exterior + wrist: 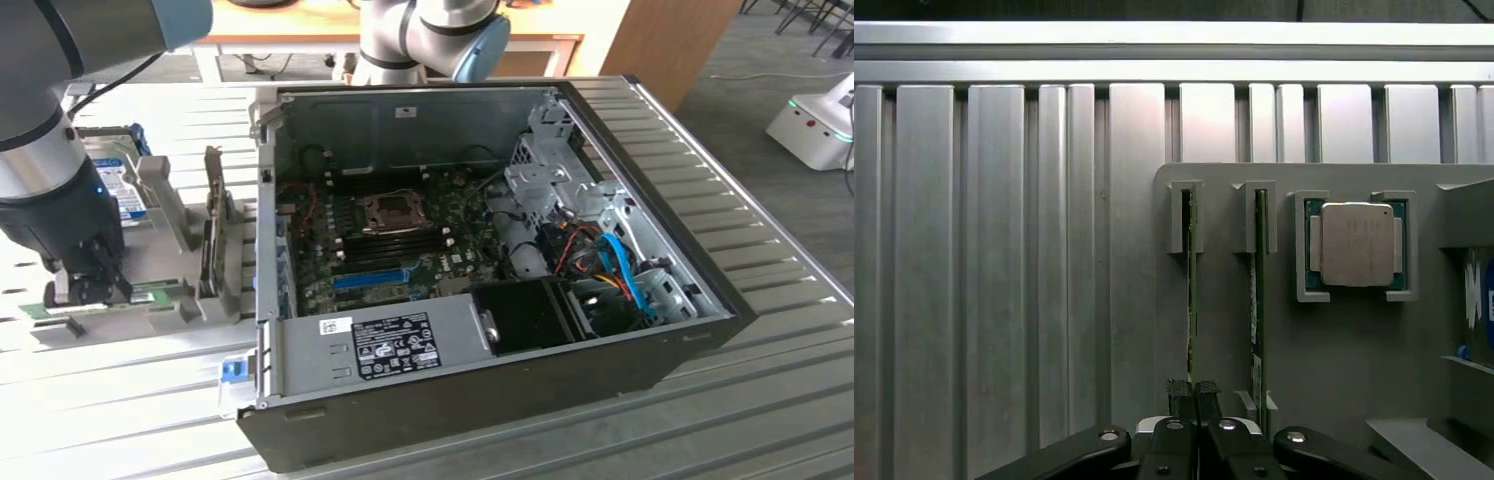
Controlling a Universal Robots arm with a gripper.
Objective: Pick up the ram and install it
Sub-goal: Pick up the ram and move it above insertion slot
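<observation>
Aluminium table (781, 400), carpet floor (767, 60), gripper (1192, 392) pinching ram (1191, 290)

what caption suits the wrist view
Wrist view: gripper shut on the ram held just above the grey holder, beside a second stick

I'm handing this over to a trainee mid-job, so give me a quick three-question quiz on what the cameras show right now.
1. True or false: the gripper is shut on a ram stick that stands on edge in the grey holder.
2. How many ram sticks stand in the holder's slots in the wrist view? A one, B two, C four.
3. Fill in: in the exterior view, the holder sits on the exterior view's ____ of the open computer case.

Key: 1 false. 2 A. 3 left.
</observation>
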